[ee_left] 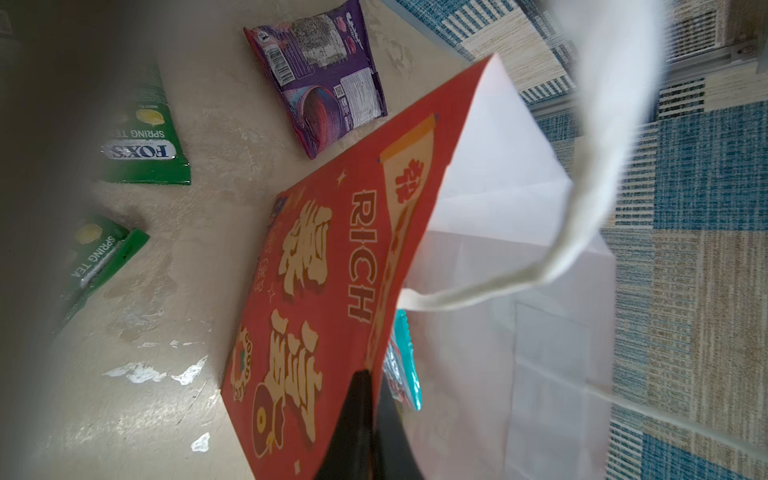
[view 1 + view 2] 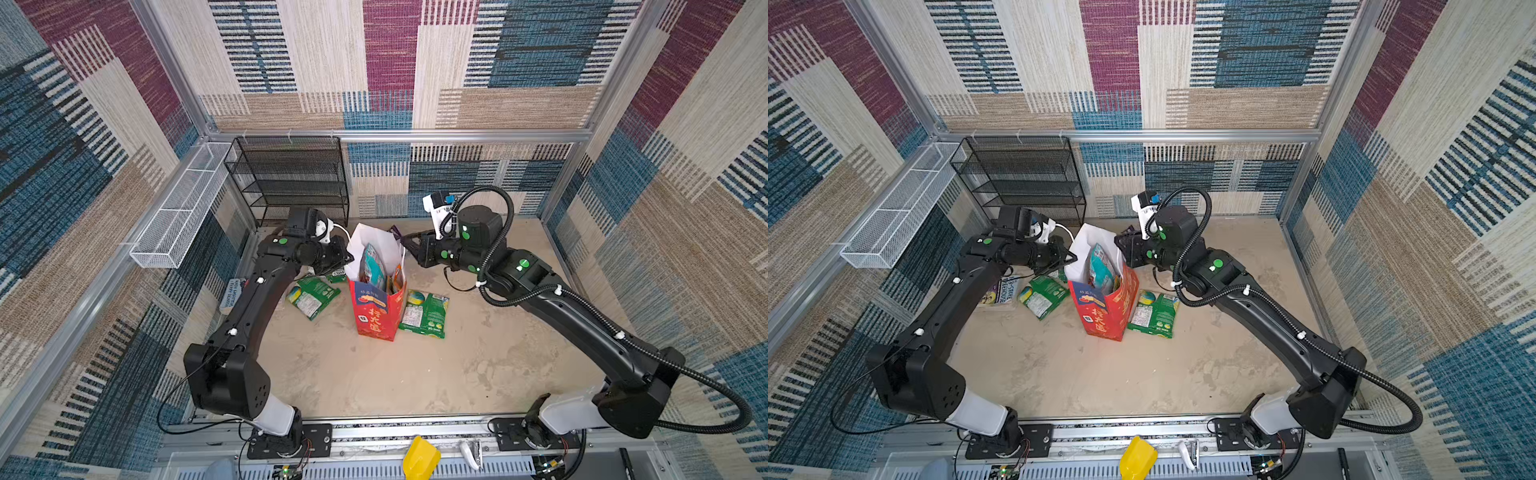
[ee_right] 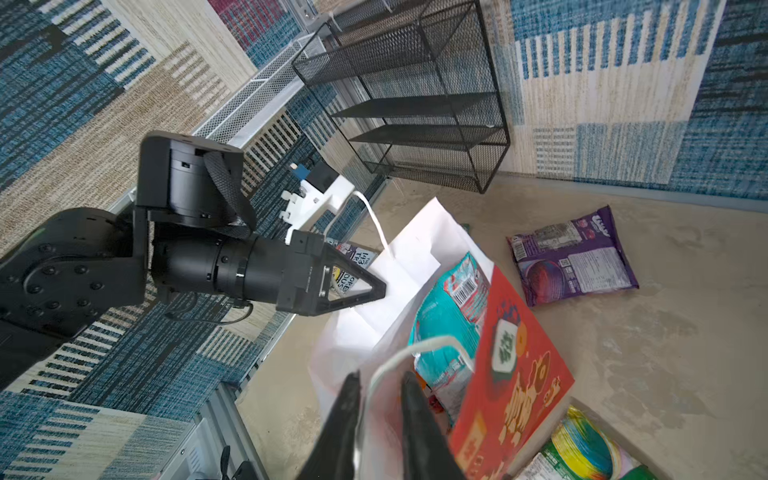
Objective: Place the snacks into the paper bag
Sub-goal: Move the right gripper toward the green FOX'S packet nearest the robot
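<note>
**Progress.** The paper bag [image 2: 376, 309] is found upright near the middle of the surface [image 2: 374, 374], with its mouth open. The task is judged part done. A teal pouch [image 2: 371, 266] and an orange pouch [image 2: 397, 279] are seen inside. At least four snacks remain outside:
- a green pouch [image 2: 312, 296] and a second green pouch [image 1: 104, 253] on the bag's left;
- a third green pouch [image 2: 426, 313] just beside its right side;
- a purple pouch [image 3: 573, 257] behind it.

**Grippers.** The left gripper [image 1: 372, 386] is closed on the bag's rim, fingers narrow. The right gripper [image 3: 380, 386] has its fingers part-way apart, with a white cord handle [image 3: 419, 345] between them. No clamp on it is evident.

**Room.** The near half of the surface is bare and is judged free for travel. Behind the bag, the purple pouch lies clear of a black mesh rack [image 2: 291, 178] and the back wall. A book [image 2: 998, 293] lies beneath the left arm, near the side frame.
</note>
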You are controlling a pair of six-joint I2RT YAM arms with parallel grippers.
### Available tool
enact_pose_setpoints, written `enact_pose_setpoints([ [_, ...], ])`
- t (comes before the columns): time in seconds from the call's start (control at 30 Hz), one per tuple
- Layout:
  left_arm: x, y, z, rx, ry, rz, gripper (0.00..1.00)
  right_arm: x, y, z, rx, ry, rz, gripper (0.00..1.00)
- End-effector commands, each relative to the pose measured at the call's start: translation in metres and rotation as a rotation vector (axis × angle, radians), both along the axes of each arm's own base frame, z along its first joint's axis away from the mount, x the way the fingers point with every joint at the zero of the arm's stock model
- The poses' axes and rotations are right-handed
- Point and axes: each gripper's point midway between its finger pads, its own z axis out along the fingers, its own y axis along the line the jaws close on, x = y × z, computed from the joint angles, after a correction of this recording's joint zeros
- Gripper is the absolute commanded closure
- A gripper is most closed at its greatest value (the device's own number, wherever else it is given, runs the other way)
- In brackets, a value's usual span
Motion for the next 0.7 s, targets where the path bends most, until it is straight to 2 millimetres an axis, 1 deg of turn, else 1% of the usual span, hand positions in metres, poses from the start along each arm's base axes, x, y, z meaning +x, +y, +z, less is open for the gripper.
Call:
enact_pose_setpoints([
  [0.0,0.005,0.001,0.005,-0.001,-0.027,0.004,0.92,-0.001,0.0,0.018,0.035,-0.049,0.012,0.54],
  [0.03,0.006,0.001,0.005,0.0,-0.028,0.005,0.92,-0.003,-0.001,0.019,0.033,-0.05,0.012,0.45],
  [0.1,0.005,0.001,0.004,0.001,-0.027,0.005,0.92,-0.004,-0.006,0.025,0.035,-0.062,0.0,0.35],
  [0.17,0.006,0.001,0.005,0.0,-0.028,0.005,0.92,-0.006,-0.016,0.032,0.034,-0.075,-0.027,0.24],
  [0.23,0.005,0.001,0.005,0.0,-0.028,0.004,0.92,-0.008,-0.027,0.042,0.037,-0.094,-0.06,0.14],
  [0.27,0.006,0.002,0.004,0.001,-0.028,0.006,0.92,-0.009,-0.035,0.046,0.035,-0.101,-0.081,0.1],
  [0.33,0.005,0.001,0.005,-0.001,-0.026,0.005,0.92,-0.011,-0.051,0.051,0.03,-0.111,-0.125,0.05],
  [0.4,0.005,0.001,0.004,-0.001,-0.024,0.005,0.92,-0.011,-0.07,0.05,0.02,-0.101,-0.173,0.02],
  [0.5,0.005,0.001,0.006,-0.001,-0.029,0.006,0.92,-0.013,-0.099,0.035,0.03,-0.063,-0.226,0.02],
  [0.57,0.004,0.003,0.006,0.004,-0.03,0.01,0.92,-0.014,-0.115,0.021,0.039,-0.033,-0.256,0.02],
  [0.67,0.003,0.003,0.006,0.008,-0.025,0.014,0.92,-0.016,-0.135,-0.006,0.046,0.018,-0.293,0.02],
])
